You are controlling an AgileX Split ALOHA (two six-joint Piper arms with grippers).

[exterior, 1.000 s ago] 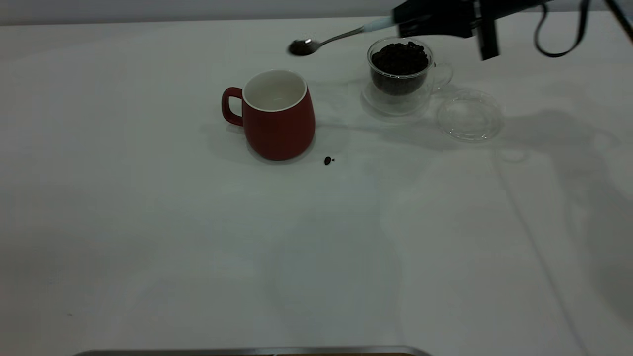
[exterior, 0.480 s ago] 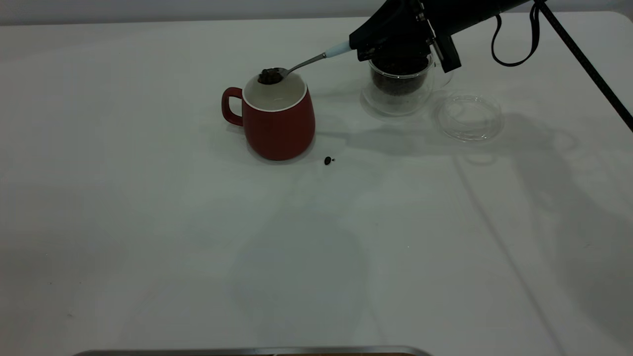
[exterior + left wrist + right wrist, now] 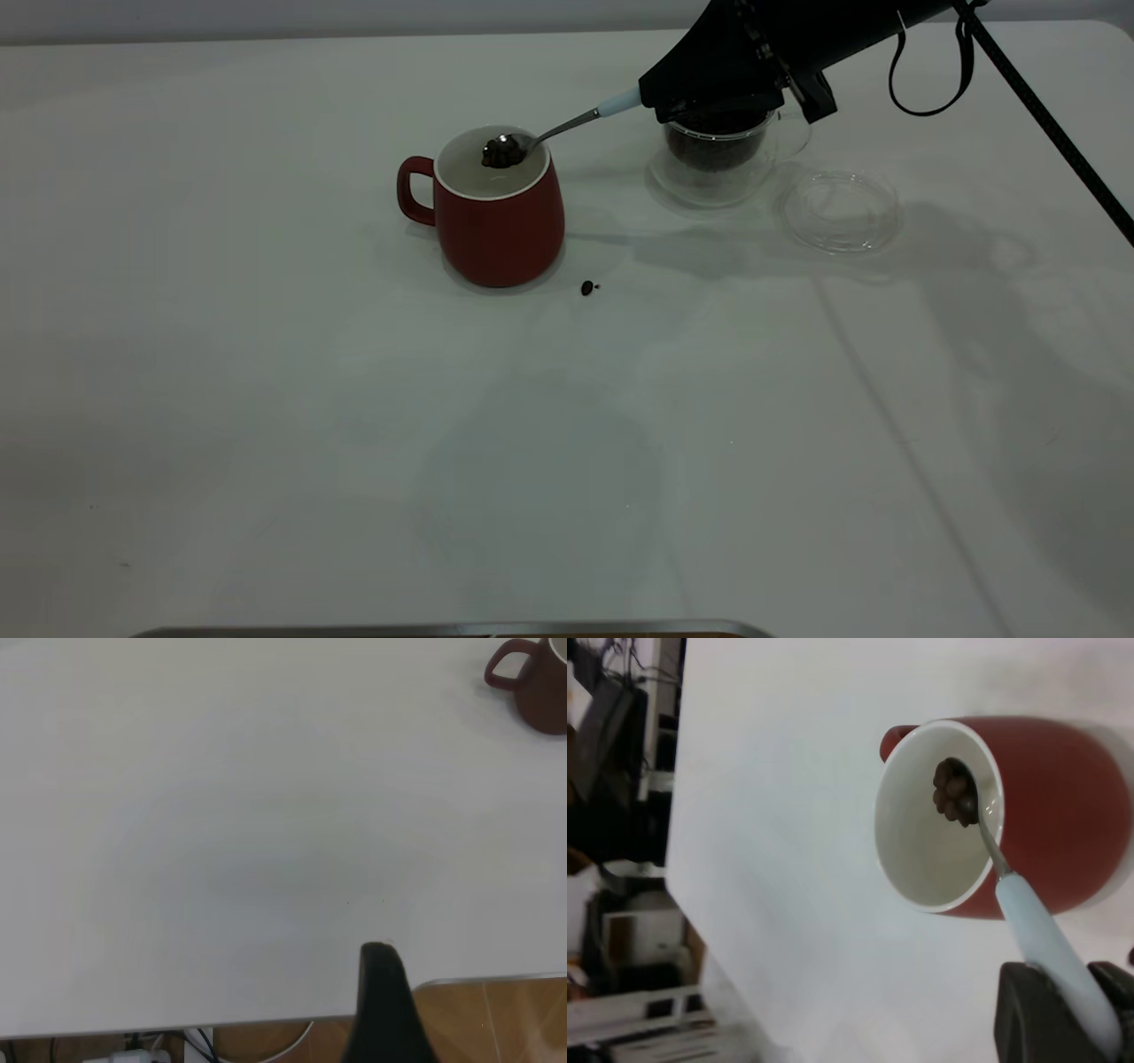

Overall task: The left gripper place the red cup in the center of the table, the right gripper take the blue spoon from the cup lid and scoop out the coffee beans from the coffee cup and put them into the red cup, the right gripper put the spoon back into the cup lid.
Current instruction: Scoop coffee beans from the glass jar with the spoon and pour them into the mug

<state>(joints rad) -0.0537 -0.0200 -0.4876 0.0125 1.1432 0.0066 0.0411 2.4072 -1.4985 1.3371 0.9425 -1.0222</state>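
The red cup (image 3: 496, 213) stands upright near the table's middle, handle to the left; it also shows in the right wrist view (image 3: 1081, 806) and far off in the left wrist view (image 3: 536, 687). My right gripper (image 3: 678, 93) is shut on the blue spoon (image 3: 620, 102) by its light-blue handle (image 3: 1050, 943), above the glass coffee cup (image 3: 716, 155). The spoon's bowl, heaped with coffee beans (image 3: 951, 790), is tipped sideways inside the red cup's mouth. The clear cup lid (image 3: 840, 211) lies empty to the right. My left gripper (image 3: 383, 992) is parked over the table's near edge.
One stray coffee bean (image 3: 586, 287) lies on the white table (image 3: 354, 425) just right of the red cup's base. A metal strip (image 3: 443, 630) runs along the near edge. The right arm's cable (image 3: 1045, 133) slants over the back right corner.
The right gripper has swung the loaded spoon from behind the red cup to over it, then lowered its bowl into the cup's mouth. The gripper now covers the glass cup's top.
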